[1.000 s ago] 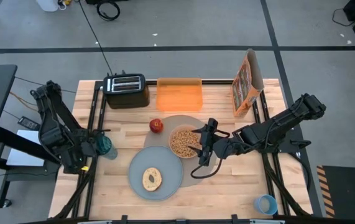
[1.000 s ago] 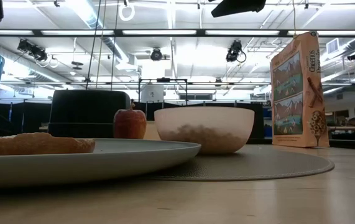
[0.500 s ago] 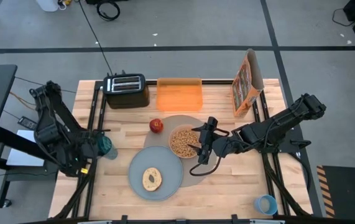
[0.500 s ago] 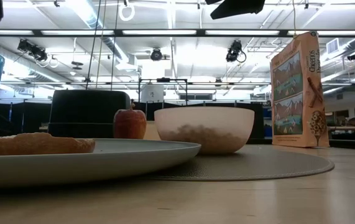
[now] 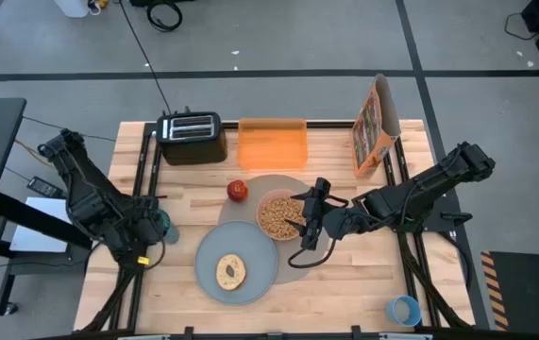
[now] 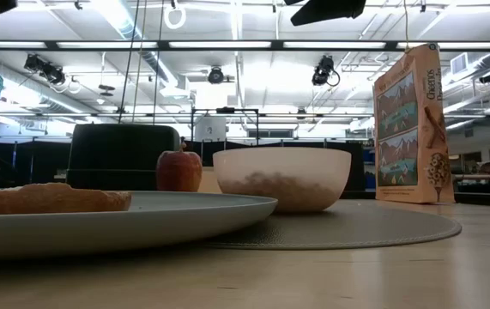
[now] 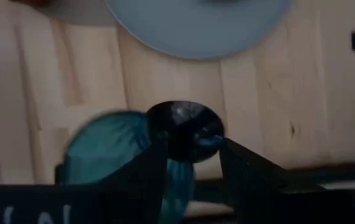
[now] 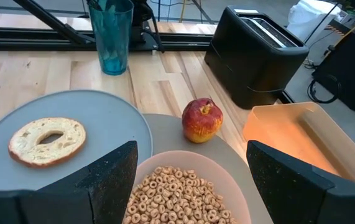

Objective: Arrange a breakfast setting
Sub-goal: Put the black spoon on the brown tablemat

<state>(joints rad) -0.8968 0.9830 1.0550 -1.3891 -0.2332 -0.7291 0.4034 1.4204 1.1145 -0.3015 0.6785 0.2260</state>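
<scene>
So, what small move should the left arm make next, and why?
Probably carry the glass toward the mat. The left gripper is right at the glass, which stands alone near the left edge of the table, while the plate, bowl and apple sit together at the mat.

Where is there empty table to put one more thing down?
Bare wood lies between the plate and the small blue cup at the front right, and between the mat and the cereal box. It is crowded around the bowl, apple and right gripper.
</scene>
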